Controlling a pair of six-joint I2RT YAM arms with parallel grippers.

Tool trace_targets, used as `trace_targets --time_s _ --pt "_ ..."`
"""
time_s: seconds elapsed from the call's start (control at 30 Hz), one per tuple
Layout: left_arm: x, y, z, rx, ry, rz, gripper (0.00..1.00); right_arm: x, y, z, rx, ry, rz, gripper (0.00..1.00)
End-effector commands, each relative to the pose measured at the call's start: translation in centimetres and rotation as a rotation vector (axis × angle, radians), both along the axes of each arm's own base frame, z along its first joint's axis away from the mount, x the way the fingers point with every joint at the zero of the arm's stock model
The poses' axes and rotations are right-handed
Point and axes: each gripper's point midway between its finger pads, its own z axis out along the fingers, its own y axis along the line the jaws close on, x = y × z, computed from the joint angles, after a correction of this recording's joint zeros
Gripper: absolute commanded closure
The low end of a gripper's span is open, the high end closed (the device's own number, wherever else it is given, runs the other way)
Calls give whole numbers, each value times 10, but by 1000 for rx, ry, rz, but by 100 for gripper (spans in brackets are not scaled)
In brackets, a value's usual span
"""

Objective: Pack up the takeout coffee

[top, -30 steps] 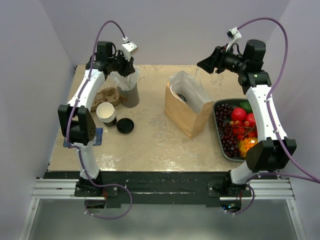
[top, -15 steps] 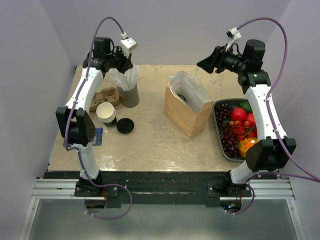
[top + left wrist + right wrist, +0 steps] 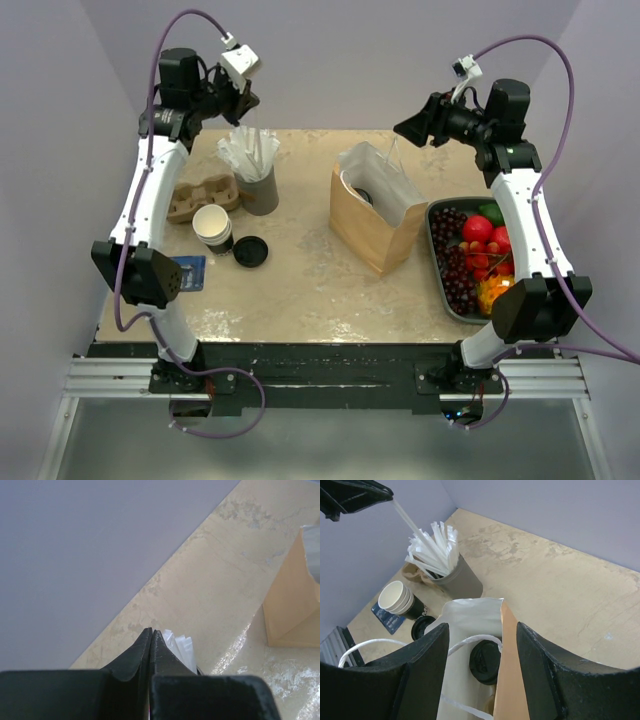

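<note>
The takeout coffee shows only as a black lid inside the open brown paper bag, also seen from above. My right gripper hangs high over the bag's back edge with its jaws wide open and empty. My left gripper is raised above the grey straw holder. In the right wrist view it is shut on the top end of one white wrapped straw, whose lower end is still among the other straws. In the left wrist view the jaws are pressed together.
A stack of lidless cups, a loose black lid, a cardboard cup carrier and a blue card lie at the left. A dark tray of fruit stands right of the bag.
My left gripper has risen and moved back-left from the straw holder, drawing one straw up with it. The right arm has not moved.
</note>
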Motion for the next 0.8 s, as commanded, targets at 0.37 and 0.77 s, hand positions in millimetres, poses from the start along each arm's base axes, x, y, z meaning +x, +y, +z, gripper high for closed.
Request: trace_targets --time_s 0.37,0.77 --pt "-148 -60 210 -436 -326 -488 100 -8 -7 46 10 -115 -53 41" --pt "-200 -159 178 -489 -182 -780 100 -13 -13 57 4 -145 -98 41"
